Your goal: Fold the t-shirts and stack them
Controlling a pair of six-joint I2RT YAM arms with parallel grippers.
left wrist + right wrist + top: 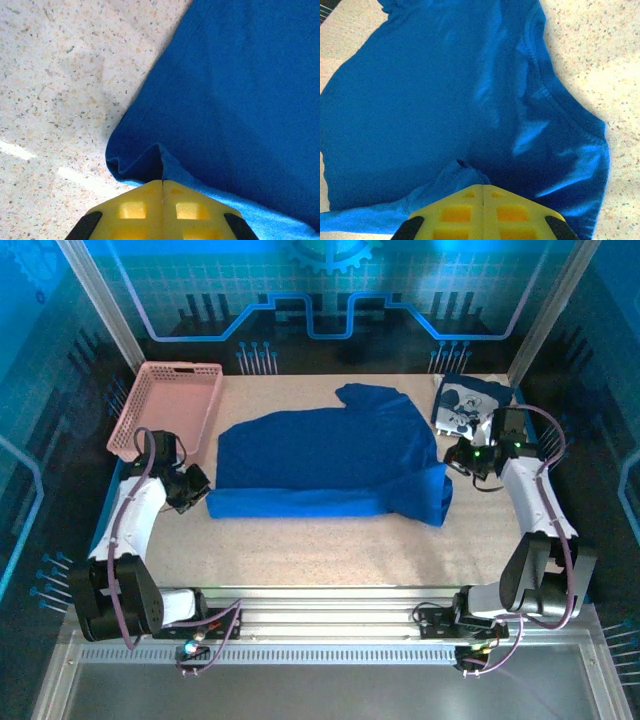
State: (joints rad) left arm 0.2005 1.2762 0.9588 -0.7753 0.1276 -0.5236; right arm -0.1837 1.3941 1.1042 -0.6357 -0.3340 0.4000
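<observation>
blue t-shirt (330, 455) lies spread mid-table, near edge doubled over. left gripper (162, 183) and right gripper (484, 188) each pinch one end of that fold, jaws tight on cloth. folded cartoon-print t-shirt (462, 405) sits far right.

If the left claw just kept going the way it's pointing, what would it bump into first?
The royal-blue cloth t-shirt: the left gripper, shut, sits right at its puckered edge, apparently pinching it.

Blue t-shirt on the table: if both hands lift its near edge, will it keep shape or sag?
Probably floppy: the blue t-shirt puckers where the left hand and right hand pinch it. Its folded near edge suggests it drapes. Likely light: thin cloth, shallow wrinkles.
</observation>
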